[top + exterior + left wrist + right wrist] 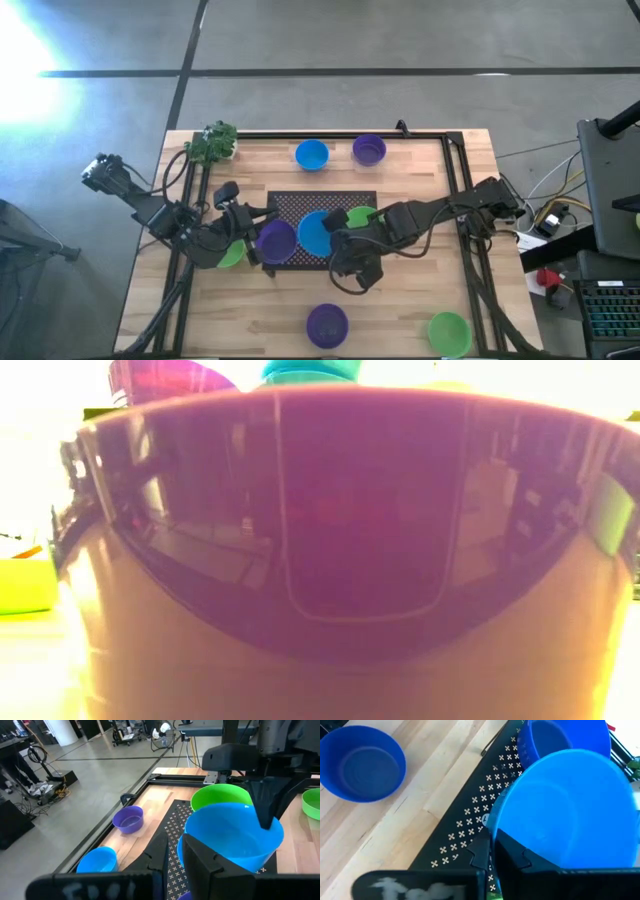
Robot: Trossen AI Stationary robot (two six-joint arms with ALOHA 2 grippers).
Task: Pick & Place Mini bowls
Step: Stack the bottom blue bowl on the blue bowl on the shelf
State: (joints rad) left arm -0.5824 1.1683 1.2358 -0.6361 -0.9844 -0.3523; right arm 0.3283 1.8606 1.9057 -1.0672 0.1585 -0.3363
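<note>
Right fingers (267,805) on blue bowl (235,835), left (200,865) unclear; three purple (369,150), three green (449,333), three blue (311,154)

A wooden bench (420,300) was seen, with a black mesh mat (300,202) laid at its middle. Mini bowls were spread over it: blue (311,154) and purple (369,149) at the far edge, purple (326,323) and green (449,331) at the near edge. A leafy plant (213,143) was set at the far left corner.

Black mesh mat (300,205) lies mid-bench (400,300), carrying purple bowl (276,241), blue bowl (314,232) and green bowl (360,216). Left hand (262,238) at purple bowl; right hand (335,243) grips the blue bowl's rim.
</note>
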